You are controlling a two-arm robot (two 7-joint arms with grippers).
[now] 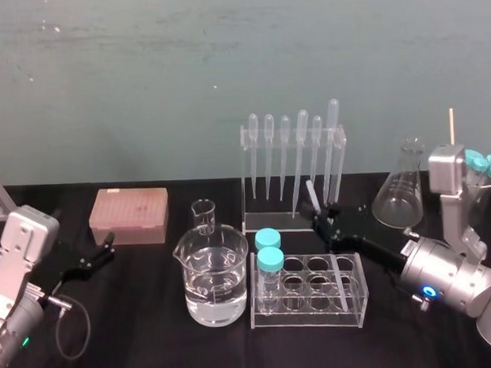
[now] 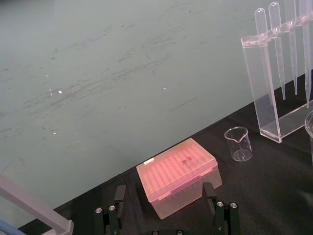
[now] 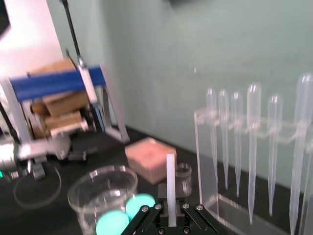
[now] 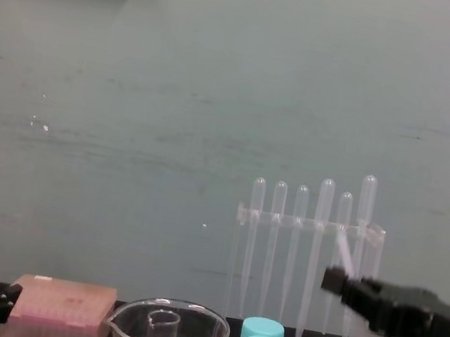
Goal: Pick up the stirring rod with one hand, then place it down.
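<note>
The stirring rod (image 1: 313,195), thin and translucent white, is lifted off the table and tilted, just in front of the pipette stand. My right gripper (image 1: 322,223) is shut on it a little below its upper end. In the right wrist view the rod (image 3: 170,181) rises straight up from between the black fingers of the right gripper (image 3: 170,219). The chest view shows the right gripper (image 4: 334,282) reaching in from the right, with the rod (image 4: 343,252) slanting across the pipettes. My left gripper (image 1: 102,251) rests open at the far left near the pink box, with nothing between its fingers (image 2: 117,205).
A clear stand of several pipettes (image 1: 293,157) is right behind the rod. Below it sits a tube rack (image 1: 352,297) with two teal-capped tubes. A large beaker (image 1: 215,275), a small beaker (image 1: 204,216), a pink tip box (image 1: 129,215) and a conical flask (image 1: 399,195) stand around.
</note>
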